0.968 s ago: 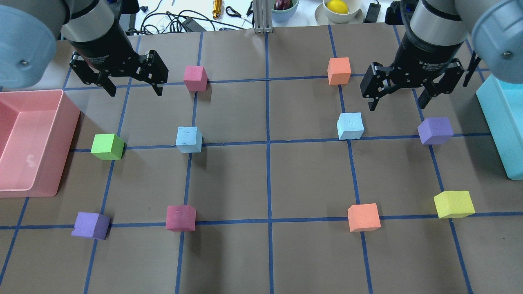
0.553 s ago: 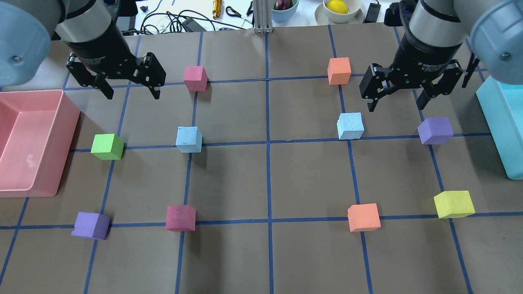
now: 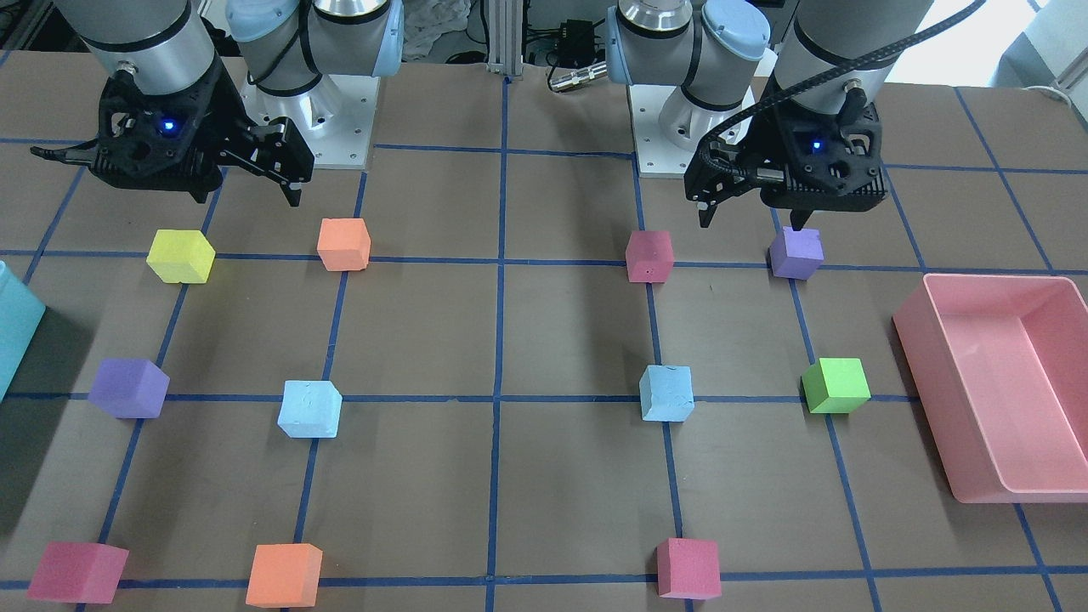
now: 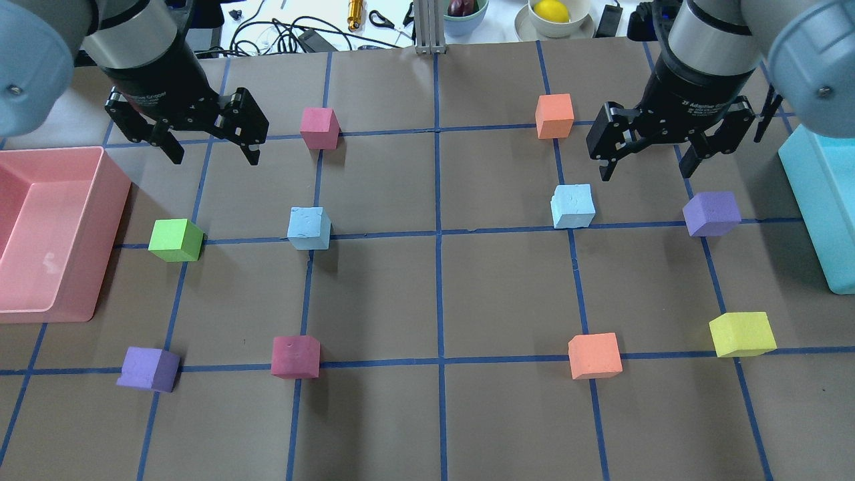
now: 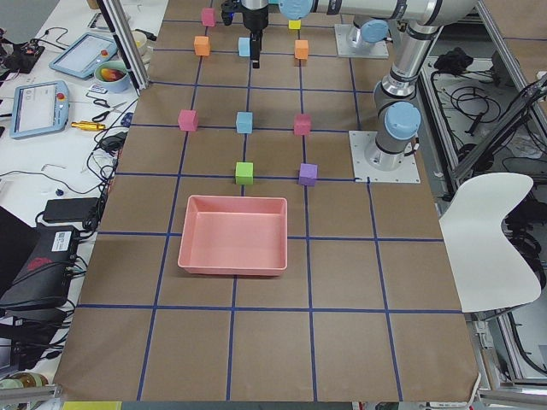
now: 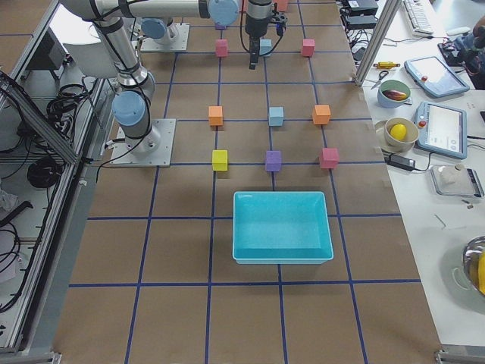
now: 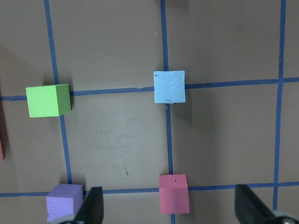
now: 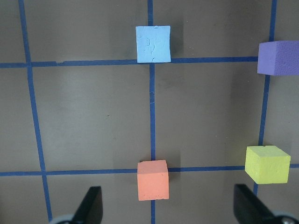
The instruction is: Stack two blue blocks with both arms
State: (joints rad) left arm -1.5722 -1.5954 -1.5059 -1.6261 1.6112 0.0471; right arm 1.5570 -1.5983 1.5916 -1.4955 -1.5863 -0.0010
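Observation:
Two pale blue blocks rest apart on the brown gridded table. The left blue block [image 4: 309, 228] also shows in the front view [image 3: 666, 393] and in the left wrist view [image 7: 169, 86]. The right blue block [image 4: 572, 206] also shows in the front view [image 3: 309, 409] and in the right wrist view [image 8: 153, 44]. My left gripper [image 4: 208, 143] hangs open and empty above the table, behind and to the left of the left block. My right gripper [image 4: 645, 159] hangs open and empty, behind and to the right of the right block.
A pink bin [image 4: 40, 234] stands at the left edge and a teal bin [image 4: 821, 200] at the right edge. Green [image 4: 175, 240], purple [image 4: 711, 213], pink [image 4: 319, 127], orange [image 4: 554, 115], yellow [image 4: 741, 333] and other cubes lie on the grid crossings around the blue blocks.
The left gripper has barely moved. The right gripper has shifted very slightly. Both stay open; no block has moved.

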